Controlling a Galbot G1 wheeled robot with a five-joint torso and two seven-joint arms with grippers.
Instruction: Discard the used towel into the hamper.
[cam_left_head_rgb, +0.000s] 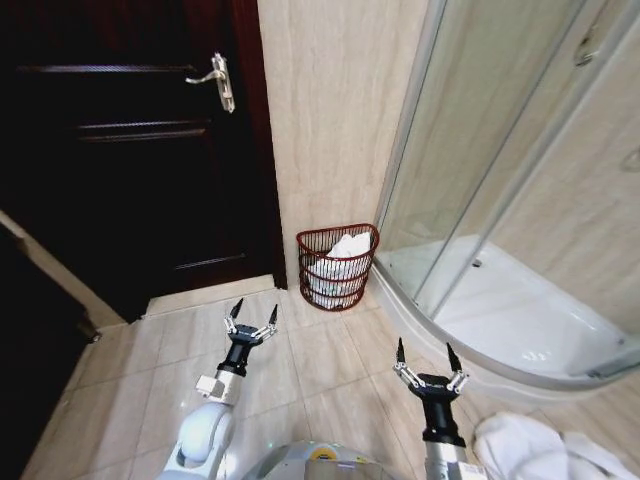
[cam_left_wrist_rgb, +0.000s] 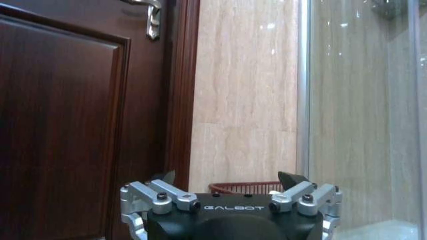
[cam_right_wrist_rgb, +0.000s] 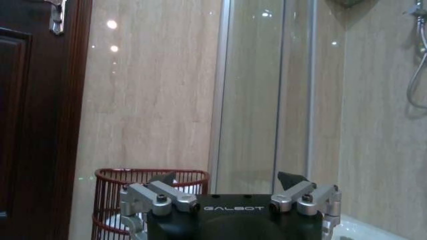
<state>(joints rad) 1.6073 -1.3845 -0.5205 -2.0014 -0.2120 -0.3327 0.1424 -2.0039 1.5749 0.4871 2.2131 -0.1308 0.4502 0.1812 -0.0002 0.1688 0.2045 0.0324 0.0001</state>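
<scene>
The hamper (cam_left_head_rgb: 337, 268) is a small reddish-brown slatted basket on the floor against the beige wall, between the door and the shower. White cloth (cam_left_head_rgb: 345, 246) lies inside it. A white towel (cam_left_head_rgb: 530, 448) is crumpled on the floor at the lower right, beside my right arm. My left gripper (cam_left_head_rgb: 251, 318) hovers open and empty over the tiles, short of the hamper and to its left. My right gripper (cam_left_head_rgb: 427, 356) is open and empty too, nearer me and to the hamper's right. The hamper's rim (cam_left_wrist_rgb: 248, 188) shows beyond the left gripper (cam_left_wrist_rgb: 229, 178), and the hamper (cam_right_wrist_rgb: 127, 200) beyond the right gripper (cam_right_wrist_rgb: 227, 178).
A dark wooden door (cam_left_head_rgb: 130, 160) with a metal handle (cam_left_head_rgb: 218, 78) stands shut at the left. The curved glass shower enclosure (cam_left_head_rgb: 480, 150) and its raised white tray (cam_left_head_rgb: 520, 320) take up the right. Beige floor tiles (cam_left_head_rgb: 320, 360) lie open between my arms and the hamper.
</scene>
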